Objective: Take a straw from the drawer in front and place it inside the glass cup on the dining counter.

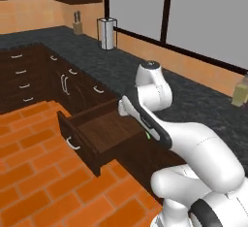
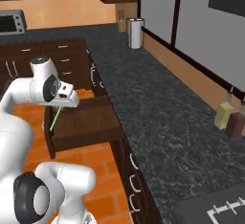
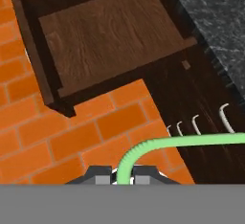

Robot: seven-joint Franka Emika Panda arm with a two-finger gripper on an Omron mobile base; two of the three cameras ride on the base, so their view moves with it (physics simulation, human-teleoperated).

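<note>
1. The pincer [image 3: 123,179] is clamped on the straw [image 3: 158,145], its tips pressed to either side of the green stem.
2. The straw rises between the tips, bends, and runs off sideways in the hand view.
3. The drawer [image 1: 99,134] stands pulled out from the dark cabinets, its wooden floor bare; the landmark here.
4. From the right base view the straw [image 2: 55,118] hangs slanted beside the drawer [image 2: 83,122], apparently clear of its floor.
5. A black speckled surface [image 2: 158,117] runs beside the drawer, above it.
6. Orange brick floor [image 1: 34,172] lies under the drawer.
</note>
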